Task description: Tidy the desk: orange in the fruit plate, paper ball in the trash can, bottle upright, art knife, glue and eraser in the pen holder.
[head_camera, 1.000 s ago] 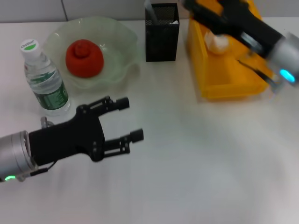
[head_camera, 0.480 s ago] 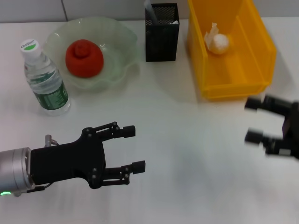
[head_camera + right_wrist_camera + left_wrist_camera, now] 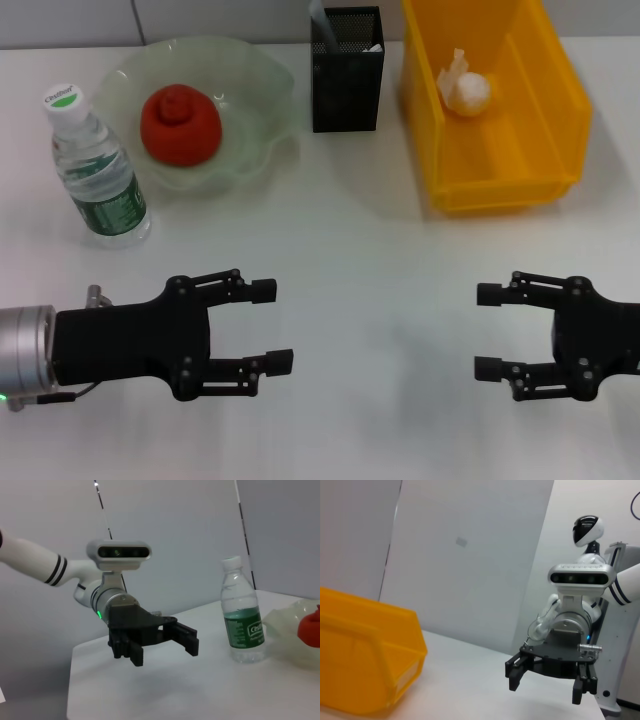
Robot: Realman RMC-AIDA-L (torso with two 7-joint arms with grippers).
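We are holding both arms low over the near part of the white desk point(image 3: 380, 260), facing each other. Our left gripper point(image 3: 272, 325) is reaching in from the left side, its two black fingers point(image 3: 262, 290) spread wide apart and gripping nothing. Our right gripper point(image 3: 487, 331) is mirroring it from the right side, fingers point(image 3: 490, 294) also wide open and empty. The two grippers are sitting well apart, with bare desk between them.

At the far left the water bottle point(image 3: 95, 170) is standing upright, white cap on top and green label showing, just beside the pale green fruit plate point(image 3: 255, 90). The orange point(image 3: 180, 124) is lying inside that plate, near its middle. The black mesh pen holder point(image 3: 347, 70) is standing to the right of the plate, at the far edge; something pale is showing at its rim, but we cannot tell what it is. Next to it on the right, the yellow bin serving as trash can point(image 3: 500, 170) is holding the crumpled paper ball point(image 3: 466, 88) in its far end.

From the left wrist view we are seeing the yellow bin's wall and the right gripper, open. From the right wrist view we are seeing the left gripper, open, with the bottle upright beyond it.
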